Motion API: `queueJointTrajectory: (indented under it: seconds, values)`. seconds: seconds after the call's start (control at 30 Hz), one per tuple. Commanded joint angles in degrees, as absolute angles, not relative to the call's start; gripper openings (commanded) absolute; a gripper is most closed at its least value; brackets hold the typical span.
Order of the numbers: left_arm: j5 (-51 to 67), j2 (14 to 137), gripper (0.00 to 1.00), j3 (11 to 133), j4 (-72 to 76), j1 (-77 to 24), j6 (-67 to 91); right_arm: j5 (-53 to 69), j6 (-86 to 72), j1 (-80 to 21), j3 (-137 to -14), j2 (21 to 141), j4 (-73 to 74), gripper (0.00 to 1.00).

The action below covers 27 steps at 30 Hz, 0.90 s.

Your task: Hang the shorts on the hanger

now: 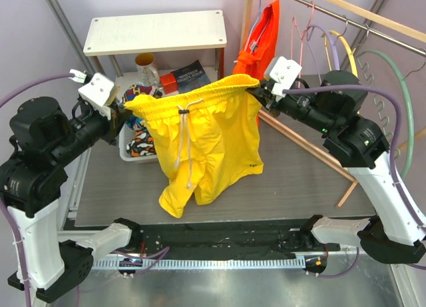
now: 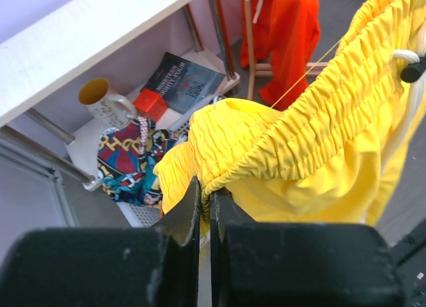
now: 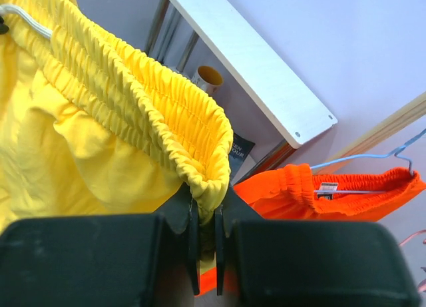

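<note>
The yellow shorts (image 1: 206, 137) hang in the air over the table, stretched by the waistband between my two grippers, legs dangling and white drawstring down the front. My left gripper (image 1: 124, 112) is shut on the left end of the waistband, and the left wrist view (image 2: 206, 202) shows the elastic pinched between the jaws. My right gripper (image 1: 257, 88) is shut on the right end, with the fold of the shorts (image 3: 120, 114) caught in its jaws in the right wrist view (image 3: 205, 217). The pale pink hanger (image 1: 303, 32) hangs on the rail at the back right, apart from the shorts.
An orange garment (image 1: 259, 44) hangs just behind my right gripper. Lilac, yellow and green hangers share the metal rail (image 1: 359, 14). A white shelf (image 1: 156, 30) stands at the back with a mug (image 1: 146, 67) and book (image 1: 190, 74) under it. A basket holds patterned cloth (image 1: 141, 139).
</note>
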<state>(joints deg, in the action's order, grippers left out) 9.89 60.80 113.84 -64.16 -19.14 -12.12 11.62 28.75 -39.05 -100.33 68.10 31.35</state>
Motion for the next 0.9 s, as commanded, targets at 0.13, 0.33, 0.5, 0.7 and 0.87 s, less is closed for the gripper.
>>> queueJointTrajectory:
  seconds: [0.13, 0.33, 0.5, 0.7, 0.87]
  values:
    - [13.1, 57.7, 0.00, 124.9, -75.5, -18.5, -5.6, 14.9, 27.6, -39.5, -107.0, 65.7, 37.5, 0.01]
    - [8.0, 57.2, 0.00, 125.2, -78.3, -16.7, -5.3, 11.4, 26.7, -41.4, -106.9, 67.7, 37.1, 0.01]
    - [-15.8, 58.3, 0.00, 115.8, -71.5, -16.6, -5.0, 0.4, 27.0, -43.5, -103.5, 72.5, 30.3, 0.01]
    - [-25.0, 62.8, 0.00, 103.7, -61.8, -16.5, -8.9, -6.2, 27.2, -43.7, -96.3, 79.4, 18.6, 0.01]
    - [-22.2, 66.0, 0.00, 92.5, -44.0, -13.5, -11.1, -5.5, 26.5, -41.2, -95.5, 89.5, 9.6, 0.01]
